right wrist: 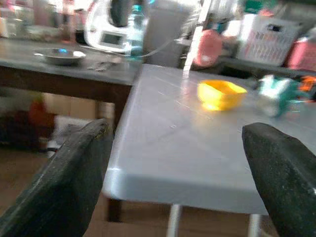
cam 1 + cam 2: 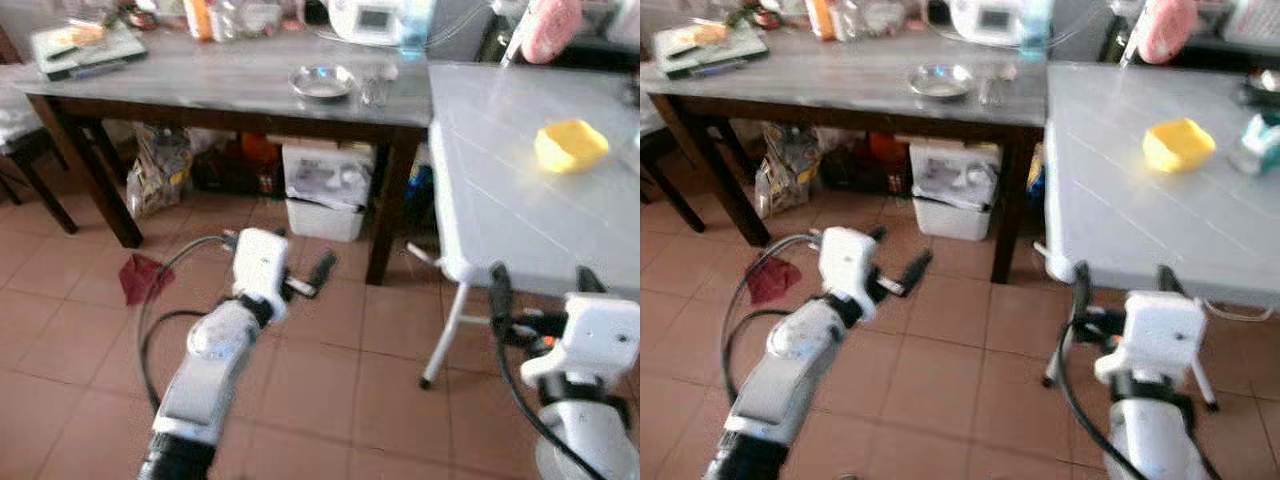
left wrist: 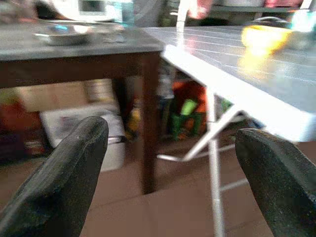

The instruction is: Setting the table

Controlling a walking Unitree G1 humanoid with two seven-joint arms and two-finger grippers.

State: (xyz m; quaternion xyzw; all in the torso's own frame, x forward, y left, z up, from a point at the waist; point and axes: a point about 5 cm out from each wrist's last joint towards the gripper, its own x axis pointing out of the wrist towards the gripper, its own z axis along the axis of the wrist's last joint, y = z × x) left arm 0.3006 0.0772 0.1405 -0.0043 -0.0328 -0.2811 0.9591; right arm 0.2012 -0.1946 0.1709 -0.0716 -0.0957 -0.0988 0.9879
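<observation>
Plainly, in the left eye view little is set: the left gripper (image 2: pixel 318 272) hangs over the floor tiles and the right gripper (image 2: pixel 540 292) sits at the near edge of the white folding table (image 2: pixel 500 200), while the yellow bowl (image 2: pixel 570 146) lies well beyond its jaws and the steel dish (image 2: pixel 321 81) rests on the dark table (image 2: pixel 200 80). The left wrist view shows its fingers (image 3: pixel 64 173) spread wide and empty, the dish far ahead. The right wrist view has both fingers (image 1: pixel 74 182) wide too (nothing held), the bowl ahead between them, so I judge the setting barely begun.

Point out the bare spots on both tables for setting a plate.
White folding table: bare between its near edge and the yellow bowl. Dark wooden table: bare strip between the green tray and the round metal dish; its back edge is crowded.
</observation>
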